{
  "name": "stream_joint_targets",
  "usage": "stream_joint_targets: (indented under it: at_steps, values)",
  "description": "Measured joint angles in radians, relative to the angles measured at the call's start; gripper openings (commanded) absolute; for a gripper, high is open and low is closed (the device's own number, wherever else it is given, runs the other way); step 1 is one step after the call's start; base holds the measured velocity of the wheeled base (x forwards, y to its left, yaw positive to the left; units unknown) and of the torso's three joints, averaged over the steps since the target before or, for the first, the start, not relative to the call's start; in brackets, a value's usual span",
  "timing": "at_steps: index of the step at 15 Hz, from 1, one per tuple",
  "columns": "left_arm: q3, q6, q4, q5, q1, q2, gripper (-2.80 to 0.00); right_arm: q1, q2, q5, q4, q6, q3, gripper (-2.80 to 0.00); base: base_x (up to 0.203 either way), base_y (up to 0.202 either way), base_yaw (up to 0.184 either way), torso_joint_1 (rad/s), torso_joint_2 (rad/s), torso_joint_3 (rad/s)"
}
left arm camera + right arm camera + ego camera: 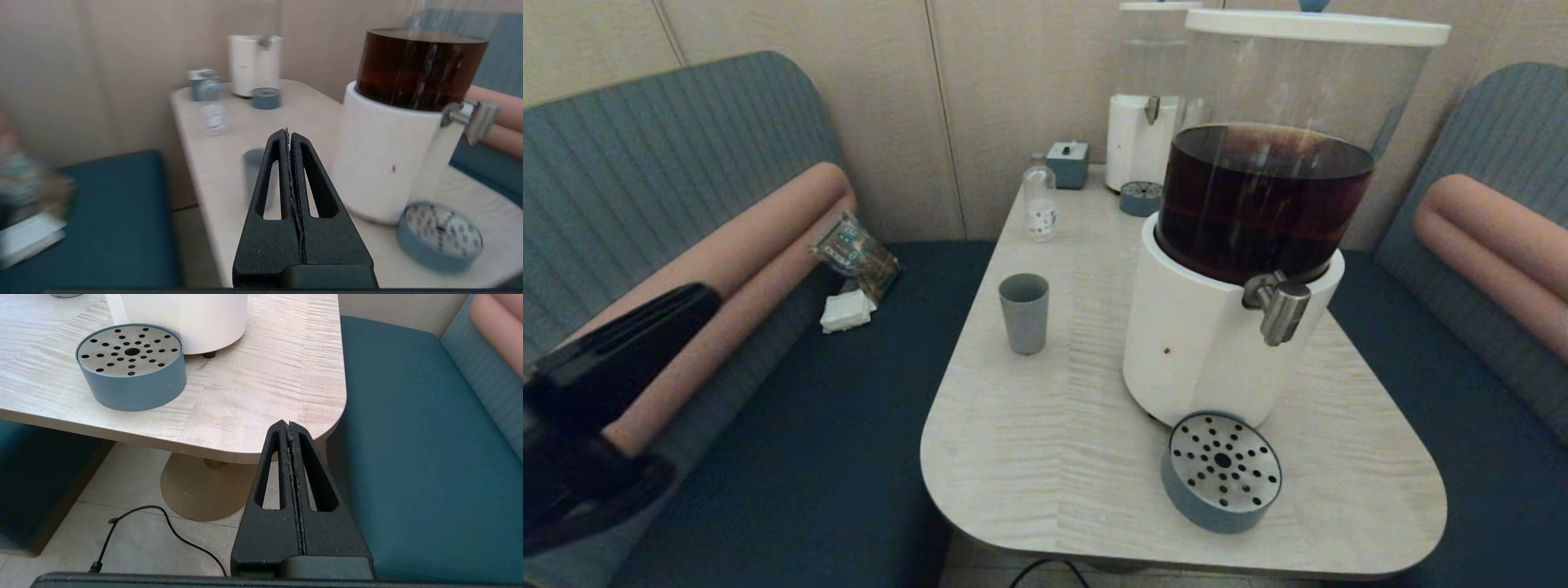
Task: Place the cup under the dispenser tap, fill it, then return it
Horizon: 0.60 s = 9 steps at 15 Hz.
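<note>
Cup [1023, 312] upright on worktop [1094, 457], ahead of left claw [289, 132]; claw pressed closed, empty. Left arm nearer; right claw [289, 424] closed, parked.

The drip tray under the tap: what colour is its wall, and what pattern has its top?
Blue-grey wall, steel top with round holes; drip tray shows best in the right wrist view.

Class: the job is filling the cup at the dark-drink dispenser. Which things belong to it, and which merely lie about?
Belongs:
cup
dispenser tap
drip tray
left gripper

Lying about:
glass bottle
clear-liquid dispenser
snack packet
napkins
</note>
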Motion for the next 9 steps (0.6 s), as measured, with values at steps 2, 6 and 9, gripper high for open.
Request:
stream_joint_targets:
  at_steps: [2, 6, 9]
  values:
    - [0.065, -0.010, 0.114, -0.021, 0.068, -0.202, -2.80, 0.000, 0.000, 0.000, 0.000, 0.001, 0.000, -2.80, 0.000, 0.000, 0.000, 0.000, 0.00, 0.000]
    - [0.199, -0.053, 0.216, -0.071, 0.190, -0.535, -2.80, 0.000, 0.000, 0.000, 0.000, 0.000, 0.000, -2.80, 0.000, 0.000, 0.000, 0.000, 0.00, 0.000]
    - [0.245, -0.116, 0.188, -0.073, 0.231, -0.678, -2.80, 0.000, 0.000, 0.000, 0.000, 0.000, 0.000, -2.80, 0.000, 0.000, 0.000, 0.000, 0.00, 0.000]
